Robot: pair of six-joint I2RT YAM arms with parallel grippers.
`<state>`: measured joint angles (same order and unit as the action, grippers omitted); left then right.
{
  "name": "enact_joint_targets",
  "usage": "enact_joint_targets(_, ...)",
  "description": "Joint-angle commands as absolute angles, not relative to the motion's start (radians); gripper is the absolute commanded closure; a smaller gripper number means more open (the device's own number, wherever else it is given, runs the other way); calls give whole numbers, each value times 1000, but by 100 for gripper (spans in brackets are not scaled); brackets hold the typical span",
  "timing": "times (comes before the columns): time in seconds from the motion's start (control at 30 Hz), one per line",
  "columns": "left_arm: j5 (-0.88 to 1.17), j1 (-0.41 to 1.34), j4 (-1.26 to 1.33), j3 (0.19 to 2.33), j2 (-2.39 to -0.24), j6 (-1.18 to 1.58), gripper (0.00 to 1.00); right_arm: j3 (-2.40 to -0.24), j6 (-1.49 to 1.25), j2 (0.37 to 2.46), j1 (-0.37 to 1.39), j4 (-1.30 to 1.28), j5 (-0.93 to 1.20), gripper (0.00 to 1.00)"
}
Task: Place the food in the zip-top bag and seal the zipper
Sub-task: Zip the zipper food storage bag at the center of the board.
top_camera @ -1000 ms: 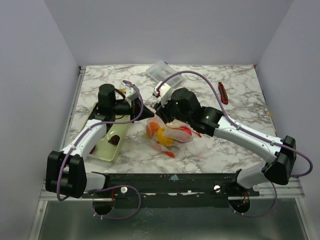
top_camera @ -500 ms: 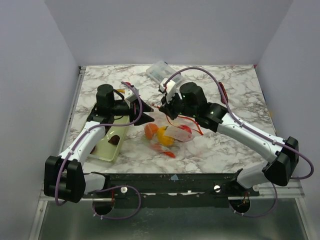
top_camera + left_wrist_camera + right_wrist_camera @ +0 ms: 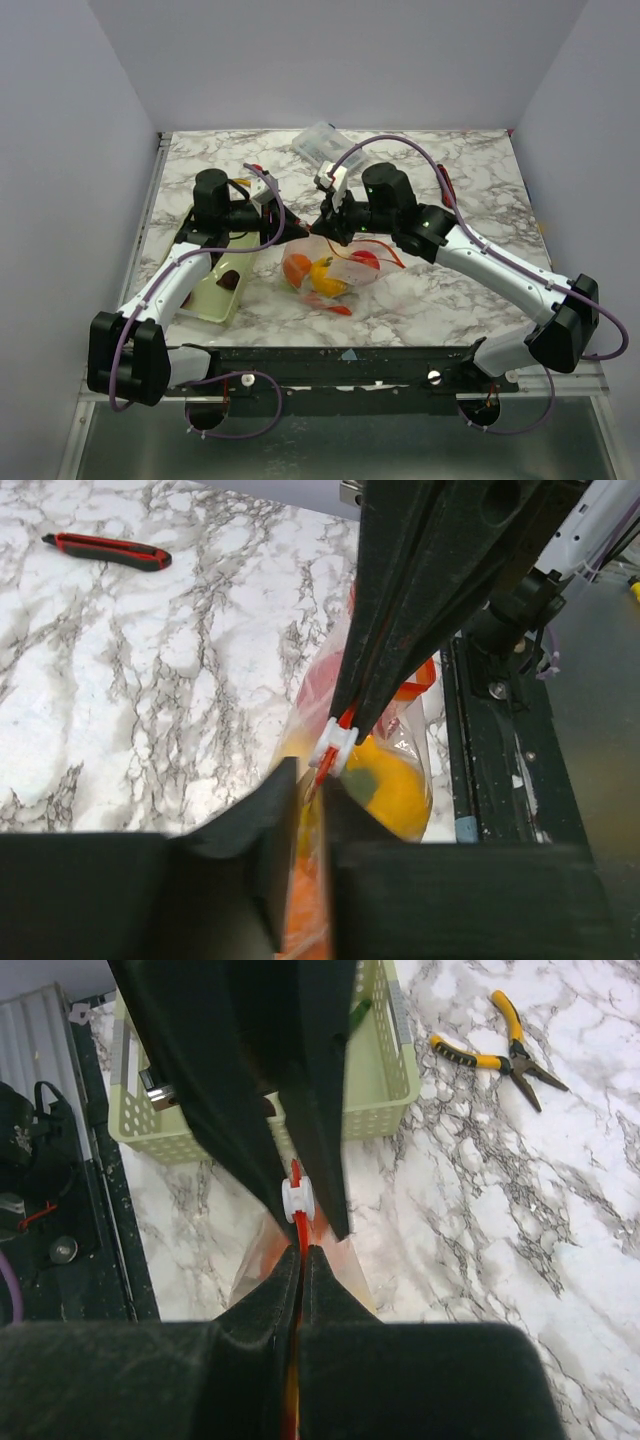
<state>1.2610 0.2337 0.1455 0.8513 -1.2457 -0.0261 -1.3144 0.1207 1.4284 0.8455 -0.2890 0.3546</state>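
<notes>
The clear zip-top bag point(image 3: 330, 272) hangs just above the table between my two grippers. Inside it are a yellow bell pepper point(image 3: 395, 792), an orange piece point(image 3: 297, 268) and a red tomato point(image 3: 365, 260). My left gripper point(image 3: 292, 228) is closing around the white slider point(image 3: 335, 742). My right gripper point(image 3: 325, 222) is shut on the red-orange zipper point(image 3: 301, 1255), with the slider point(image 3: 298, 1200) right ahead of its fingertips. The two grippers nearly touch, tip to tip.
A pale green mesh basket point(image 3: 215, 290) lies at the left, also in the right wrist view point(image 3: 375, 1070). Yellow-handled pliers point(image 3: 500, 1045) lie behind it. A rigid clear box point(image 3: 318, 140) stands at the back. A dark-red utility knife point(image 3: 445, 185) lies at the right back.
My right gripper has closed beside the left gripper. The bag is about where it was.
</notes>
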Motion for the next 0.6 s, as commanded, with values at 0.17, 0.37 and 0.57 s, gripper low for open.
enact_joint_targets(0.17,1250,239,134,873,-1251,-74,100,-1338,62,1437,844,-268,347,65)
enact_joint_targets(0.37,1246,240,136,873,-1251,-66,100,-1365,59,1461,844,-261,339,60)
enact_joint_targets(0.57,1247,239,137,873,-1255,-71,100,-1392,55,1486,845,-249,358,58)
